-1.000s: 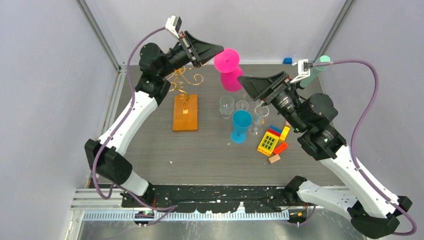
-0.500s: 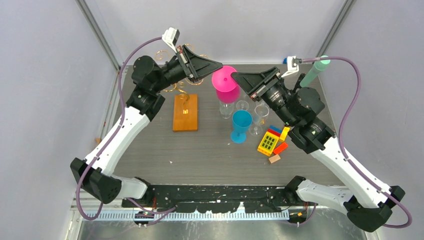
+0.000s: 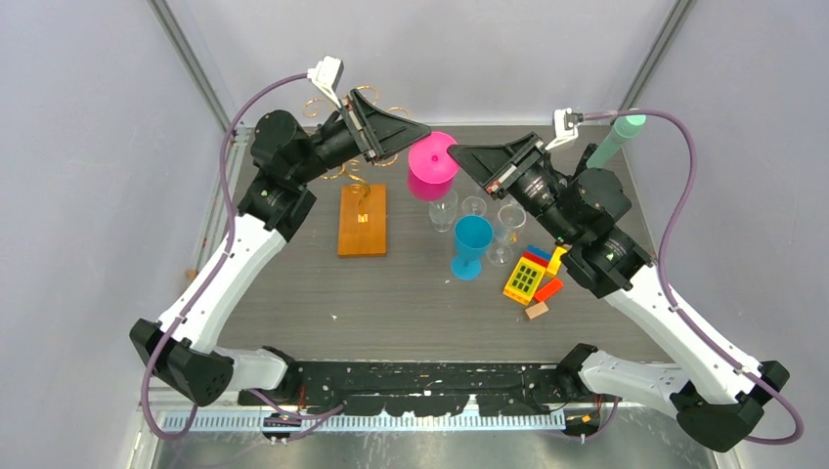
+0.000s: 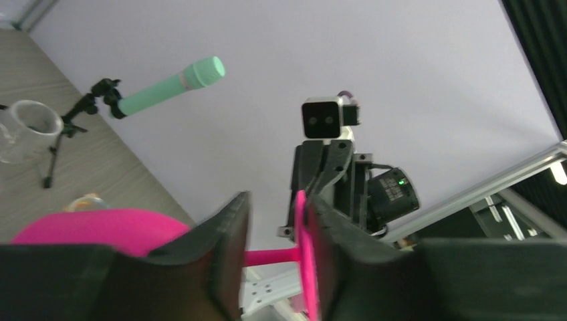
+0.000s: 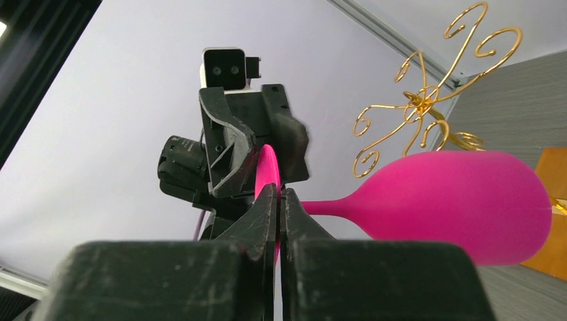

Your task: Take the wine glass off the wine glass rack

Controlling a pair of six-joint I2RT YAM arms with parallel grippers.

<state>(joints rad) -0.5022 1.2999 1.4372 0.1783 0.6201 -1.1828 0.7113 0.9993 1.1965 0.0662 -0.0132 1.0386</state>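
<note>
The pink wine glass (image 3: 431, 168) hangs in the air between my two grippers, off the wine glass rack (image 3: 363, 220), whose gold scroll arms (image 5: 428, 107) stand behind it. My right gripper (image 3: 458, 152) is shut on the thin edge of the glass's round foot (image 5: 267, 167); the bowl (image 5: 461, 200) points right in that view. My left gripper (image 4: 277, 197) stands open: the foot (image 4: 302, 254) rests against its right finger, the stem crosses the gap, and the left finger is apart from both.
Under the glass stand three clear glasses (image 3: 443, 205) and a blue goblet (image 3: 472, 244). Coloured toy blocks (image 3: 533, 276) lie to their right. A black tripod with a mint-green tip (image 3: 616, 142) stands at the back right.
My right gripper has come in and shut on the glass's foot. My left gripper has opened. The glass has stayed at about the same height and shifted only a little.
</note>
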